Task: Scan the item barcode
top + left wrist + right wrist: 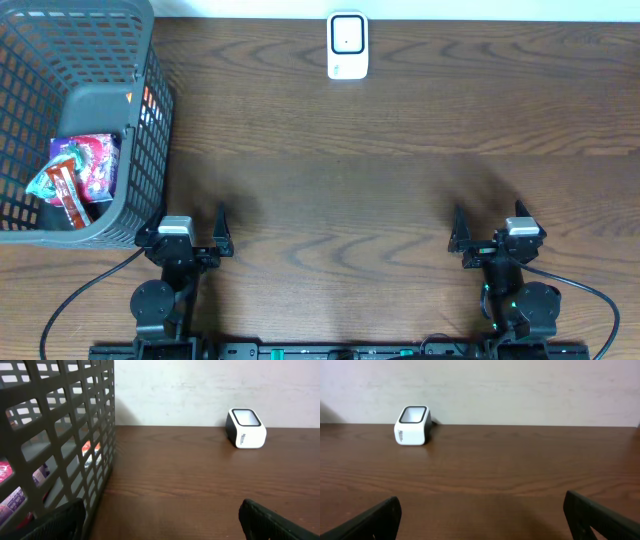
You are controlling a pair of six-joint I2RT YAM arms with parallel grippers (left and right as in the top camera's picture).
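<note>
Both sets of jaws wide apart and empty. The job has not started yet.

Close to me, my left arm (158,297) and right arm (527,303) are held up at the near edge of the worktop (340,170); the left jaws and the right jaws are each spread wide, with nothing in them. Just beside my left jaws stands the grey basket (142,112). The packs (78,172) I must scan lie at its bottom: a purple one and a red and blue-green one. Far off by the back wall sits the little white scanner (347,45), well apart from the basket. I think the first step is picking a pack. My left arm would need to go up over the tall rim, down inside, and pinch one pack gently. I cannot see any barcode from here.
</note>
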